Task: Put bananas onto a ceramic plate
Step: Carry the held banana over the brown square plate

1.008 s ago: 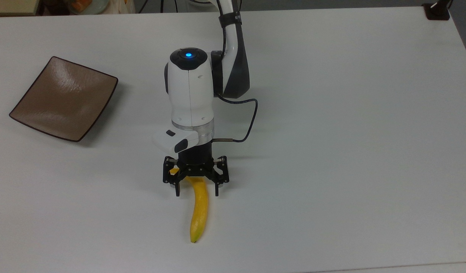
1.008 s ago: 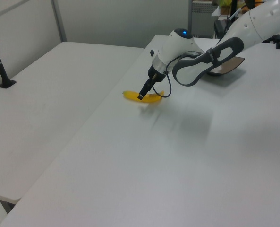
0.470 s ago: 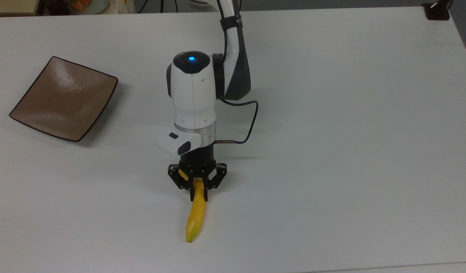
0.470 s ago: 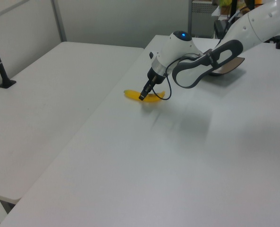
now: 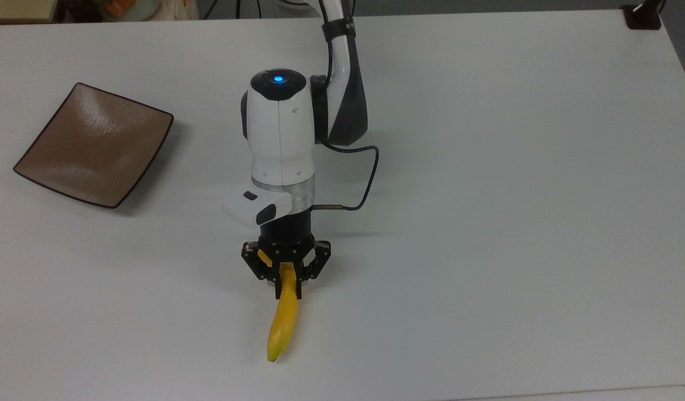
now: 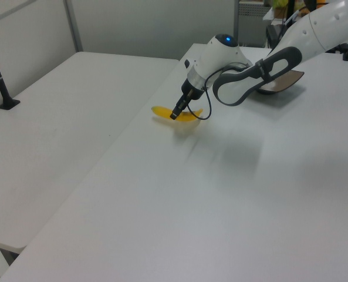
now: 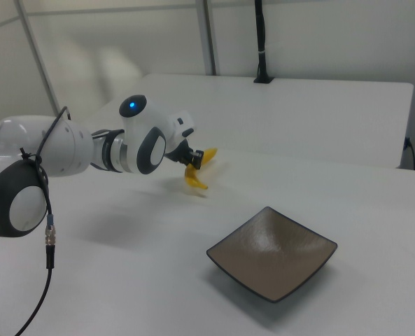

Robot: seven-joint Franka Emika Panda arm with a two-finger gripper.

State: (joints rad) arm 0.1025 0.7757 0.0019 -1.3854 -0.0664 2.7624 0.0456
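The claw (image 5: pixel 287 285) is clamped on the banana (image 5: pixel 282 323) near its middle, where a second ago its fingers stood wide apart on either side of the fruit. Since the closing, the banana has come up off the worktop (image 5: pixel 487 167): in the right view it hangs clear of the surface with a soft shadow beneath it, and in the left view a gap shows under the yellow curve. The free end, with its greenish tip, juts out from the claw away from the arm and tilts up a little.

That, I'd say, means the pick is done and the carry is what remains. Held near its middle, the fruit could still swing or twist in the grip on the way over.

The ceramic plate (image 5: pixel 94 143) sits well apart from the claw, off to the top view's left and back toward the arm's base. It is bare: nothing lies in it, just the glossy brown face catching the light. In the right view the plate (image 7: pixel 272 253) lies nearer the camera than the claw, with open worktop between the two.
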